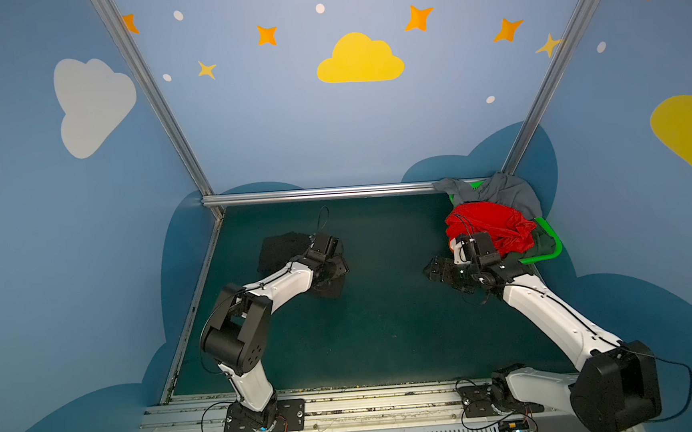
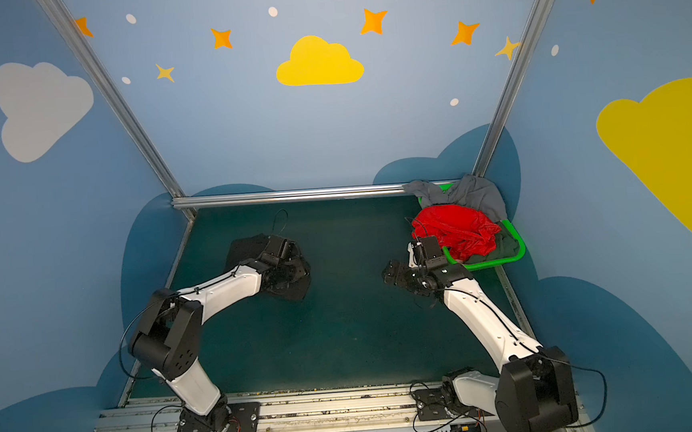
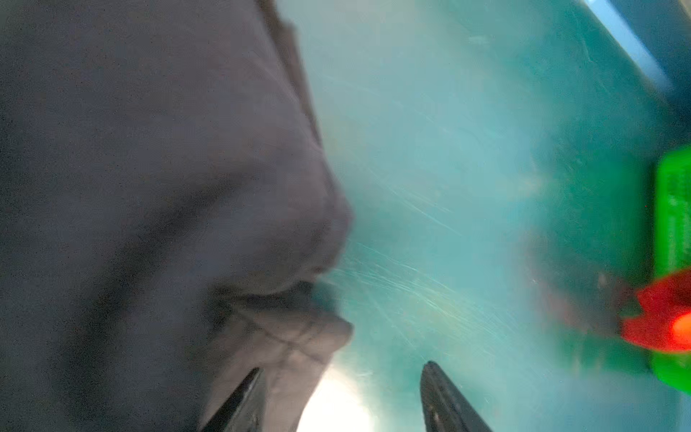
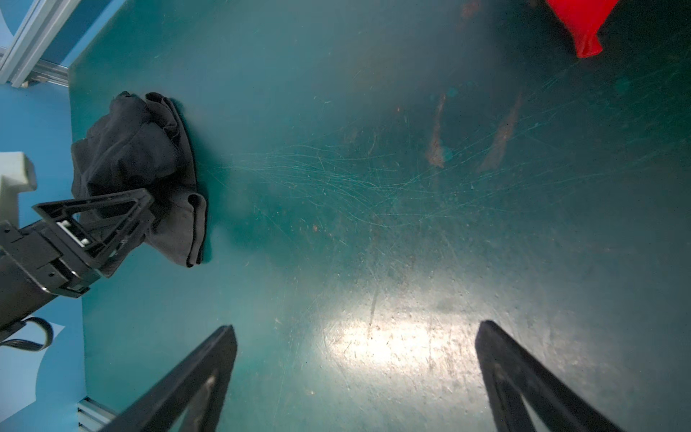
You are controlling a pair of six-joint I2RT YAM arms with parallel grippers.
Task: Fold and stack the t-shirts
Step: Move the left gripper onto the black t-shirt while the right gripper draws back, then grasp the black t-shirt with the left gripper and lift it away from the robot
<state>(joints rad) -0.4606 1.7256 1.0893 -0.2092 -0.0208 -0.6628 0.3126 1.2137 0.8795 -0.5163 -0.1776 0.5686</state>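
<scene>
Black shirt (image 1: 280,251) lies crumpled on the worktop (image 1: 385,331) toward its far left corner (more heap than fold). Over the cloth's right edge hangs the left gripper (image 3: 343,368), jaws apart, one finger against the cloth and worktop showing between them. The red shirt (image 1: 490,223), grey shirt (image 1: 501,193) and green shirt (image 1: 544,242) pile in the basket (image 1: 547,256) at the far right corner. Near the basket, the right gripper (image 4: 357,326) is spread wide over the worktop.

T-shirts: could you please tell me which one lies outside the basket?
The black t-shirt, crumpled alone on the table; the red t-shirt, grey t-shirt and dark green t-shirt are heaped in the green basket.
</scene>
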